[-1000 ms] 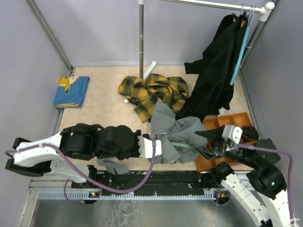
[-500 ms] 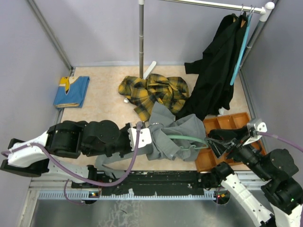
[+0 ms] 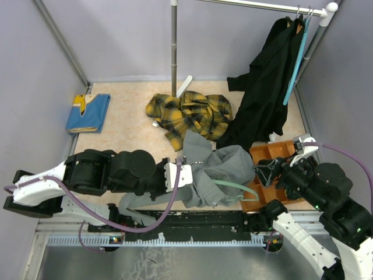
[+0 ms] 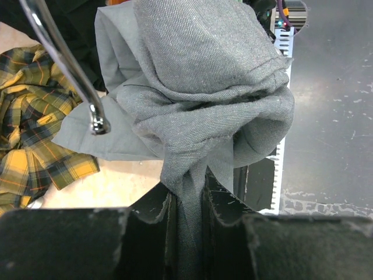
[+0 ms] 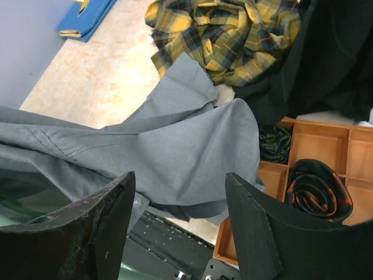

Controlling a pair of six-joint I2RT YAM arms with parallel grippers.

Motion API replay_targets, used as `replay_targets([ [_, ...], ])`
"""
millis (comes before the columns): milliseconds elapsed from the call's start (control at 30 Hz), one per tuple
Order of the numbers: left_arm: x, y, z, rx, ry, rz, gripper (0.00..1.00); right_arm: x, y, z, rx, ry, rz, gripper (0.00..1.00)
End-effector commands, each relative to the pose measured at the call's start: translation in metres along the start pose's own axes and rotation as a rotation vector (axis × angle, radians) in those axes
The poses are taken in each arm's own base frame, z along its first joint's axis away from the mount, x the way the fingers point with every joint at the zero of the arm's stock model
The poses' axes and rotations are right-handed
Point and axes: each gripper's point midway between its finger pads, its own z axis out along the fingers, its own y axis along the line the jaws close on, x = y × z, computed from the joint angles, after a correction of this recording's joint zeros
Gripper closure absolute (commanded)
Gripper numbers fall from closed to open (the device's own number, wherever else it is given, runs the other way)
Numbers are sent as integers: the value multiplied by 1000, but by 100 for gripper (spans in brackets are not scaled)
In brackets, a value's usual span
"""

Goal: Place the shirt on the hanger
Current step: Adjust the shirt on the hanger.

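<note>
The grey shirt is bunched between the two arms, near the table's front edge. My left gripper is shut on a twisted fold of it; the left wrist view shows the cloth pinched between the jaws. The pale teal hanger pokes out of the shirt's right side, with most of it hidden in the cloth. Its metal hook shows in the left wrist view. My right gripper is open and empty just right of the shirt; its jaws stand wide apart.
A yellow plaid shirt lies mid-table. A black garment hangs from a plain teal hanger on the rail at the right. An orange tray with rolled ties sits under my right gripper. A blue folded cloth lies far left. The rack pole stands behind.
My right gripper has opened wider and moved to the right. The hanger's free end has dropped. My left gripper still grips the shirt and has shifted slightly.
</note>
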Motion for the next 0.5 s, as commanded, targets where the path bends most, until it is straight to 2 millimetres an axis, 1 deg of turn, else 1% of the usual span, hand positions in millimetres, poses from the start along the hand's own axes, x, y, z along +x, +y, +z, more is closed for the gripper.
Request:
replay_targets([
  [0, -15, -6, -9, 45, -68, 3, 100, -7, 5, 0, -14, -2, 0, 37],
  [67, -6, -10, -7, 66, -22, 34, 100, -4, 18, 2, -99, 14, -25, 38],
  [133, 3, -12, -8, 85, 8, 71, 100, 3, 40, 3, -238, 47, -64, 38],
  [200, 8, -8, -12, 75, 1, 108, 100, 10, 60, 1, -372, 74, -91, 40],
  [267, 3, -1, -22, 54, -43, 135, 100, 14, 77, -2, -488, 82, -109, 42],
  [367, -11, 5, -37, 39, -119, 160, 100, 23, 84, 6, -552, 124, -109, 46],
  [467, -18, 9, -46, 32, -143, 180, 100, 28, 95, 14, -637, 162, -106, 52],
])
